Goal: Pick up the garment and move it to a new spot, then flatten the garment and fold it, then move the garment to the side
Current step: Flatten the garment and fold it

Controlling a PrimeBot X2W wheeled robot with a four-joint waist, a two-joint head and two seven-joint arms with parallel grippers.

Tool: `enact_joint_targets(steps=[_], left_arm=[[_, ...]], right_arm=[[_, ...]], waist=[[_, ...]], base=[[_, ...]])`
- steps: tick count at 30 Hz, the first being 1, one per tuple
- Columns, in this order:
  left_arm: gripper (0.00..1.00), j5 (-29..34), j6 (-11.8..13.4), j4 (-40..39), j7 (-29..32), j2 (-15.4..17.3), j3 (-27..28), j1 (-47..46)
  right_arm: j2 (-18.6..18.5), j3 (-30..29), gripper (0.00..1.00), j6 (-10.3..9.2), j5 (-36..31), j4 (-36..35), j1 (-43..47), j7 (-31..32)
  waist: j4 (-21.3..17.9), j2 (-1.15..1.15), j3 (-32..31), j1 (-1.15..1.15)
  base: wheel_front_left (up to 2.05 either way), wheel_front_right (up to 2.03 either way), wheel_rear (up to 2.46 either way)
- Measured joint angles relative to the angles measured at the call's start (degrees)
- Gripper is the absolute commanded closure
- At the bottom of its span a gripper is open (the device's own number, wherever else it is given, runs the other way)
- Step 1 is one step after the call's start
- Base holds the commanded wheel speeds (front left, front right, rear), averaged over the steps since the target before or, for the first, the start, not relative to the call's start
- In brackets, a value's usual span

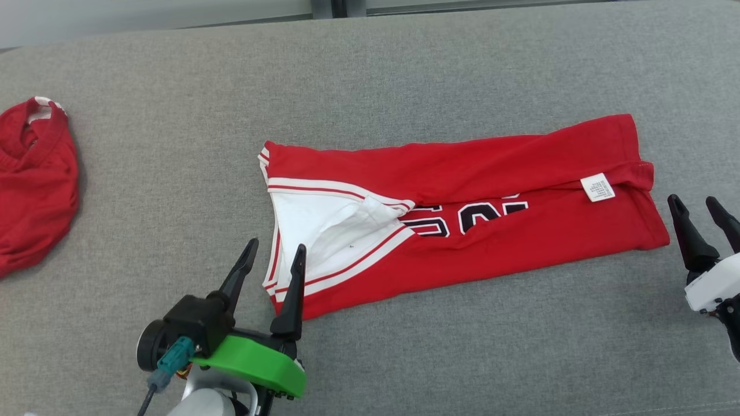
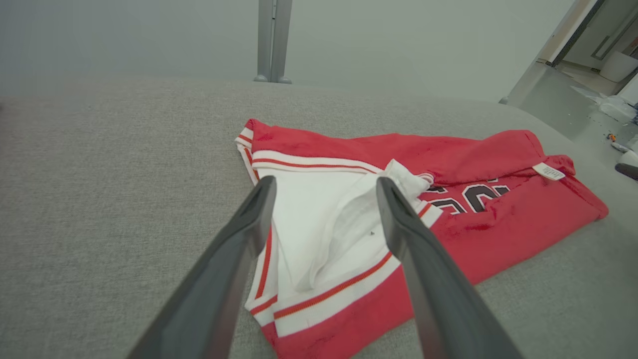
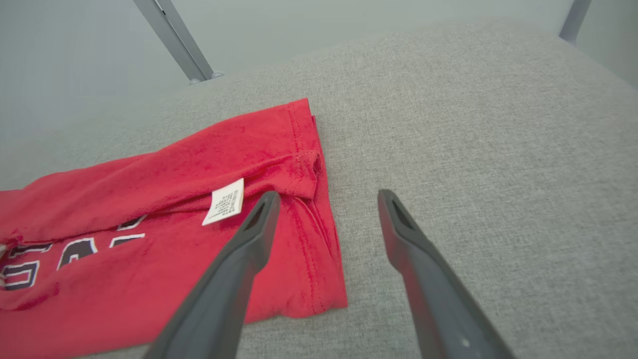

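Beside the garment [image 1: 491,167], left gripper [image 1: 276,247] agape

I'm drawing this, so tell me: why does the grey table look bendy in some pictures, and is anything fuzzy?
Head view: soft, even light, red shirt sharp, hardly any shadow. Left wrist view: the wide lens bows the grey table, and the left pincer looks huge and a bit fuzzy. Right wrist view: same bowing, right pincer fuzzy too.
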Motion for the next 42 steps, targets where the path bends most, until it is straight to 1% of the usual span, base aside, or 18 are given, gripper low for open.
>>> enact_joint_targets(steps=[3,5,7,8,9,10,13,16,19,20,27,33,38,42], left_arm=[[0.00,7.2,1.3,-1.2,-0.1,-4.4,6.8,5.6],[0.00,11.0,1.0,-1.9,-0.1,-7.3,10.5,9.0],[0.00,15.0,-0.1,-2.6,-0.1,-10.3,14.3,11.6],[0.00,16.7,-0.7,-2.8,-0.1,-11.2,15.4,12.5],[0.00,20.3,-2.1,-2.8,-0.1,-13.1,18.0,14.5],[0.00,21.8,-2.8,-2.8,-0.1,-14.2,19.1,15.2],[0.00,25.6,-4.8,-2.7,-0.1,-16.9,21.8,16.9],[0.00,29.4,-6.1,-2.4,-0.1,-18.6,23.3,18.2],[0.00,32.5,-6.9,-1.9,-0.1,-19.7,23.8,19.0],[0.00,33.6,-7.4,-1.7,-0.1,-20.5,23.9,19.3],[0.00,35.4,-9.0,-1.1,-0.1,-22.0,23.5,20.0],[0.00,36.1,-10.1,-0.7,-0.1,-22.2,23.0,19.5],[0.00,36.2,-10.4,-0.8,-0.1,-22.3,22.6,18.5],[0.00,35.9,-10.0,-0.9,-0.1,-22.3,22.2,18.1]], right_arm=[[3.3,-5.1,0.00,0.00,-5.4,-1.3,2.4,-0.1],[5.7,-7.6,0.00,0.00,-7.8,-2.0,4.4,-0.1],[7.9,-9.7,0.00,0.00,-10.3,-2.2,5.8,-0.1],[8.5,-10.5,0.00,0.00,-11.0,-2.2,6.2,-0.1],[10.0,-12.6,0.00,-0.01,-12.2,-1.4,7.0,-0.1],[10.7,-13.4,0.00,-0.01,-12.5,-0.9,7.3,-0.1],[12.7,-15.3,0.00,-0.01,-11.9,1.8,7.7,-0.1],[13.2,-16.7,0.00,0.00,-11.3,5.4,7.2,0.0],[13.4,-17.5,0.00,-0.01,-11.0,9.0,4.7,1.1],[13.2,-17.6,0.00,-0.01,-11.6,11.3,2.7,2.4],[12.7,-18.7,0.00,-0.01,-13.8,19.9,-4.2,7.2],[11.5,-19.0,0.00,0.00,-15.2,26.0,-8.8,10.8],[11.3,-18.2,0.00,0.00,-15.5,29.0,-11.0,15.0],[11.6,-17.1,0.00,0.00,-14.8,29.6,-11.5,18.4]], waist=[[-0.5,0.00,-1.4,0.00],[-0.8,0.00,-2.3,0.00],[-0.8,0.00,-3.4,0.00],[-0.8,0.00,-3.8,0.00],[-0.6,0.00,-4.8,0.00],[-0.3,0.00,-5.2,0.00],[0.9,0.00,-6.1,0.00],[2.4,0.00,-6.9,0.00],[4.0,0.00,-7.5,0.00],[5.0,0.00,-7.8,0.00],[8.5,0.00,-7.9,0.00],[10.5,0.00,-6.1,0.00],[11.5,0.00,-4.2,0.00],[11.9,0.00,-3.2,0.00]], base=[[0.00,0.00,0.00],[0.00,0.00,0.00],[0.00,0.00,0.00],[0.00,0.00,0.00],[0.00,0.00,0.00],[0.00,0.00,0.00],[0.00,0.00,0.00],[0.00,0.00,0.00],[0.00,0.00,0.00],[0.00,0.00,0.00],[0.00,0.00,0.00],[0.00,0.00,0.00],[0.00,0.00,0.00],[0.00,0.00,0.00]])
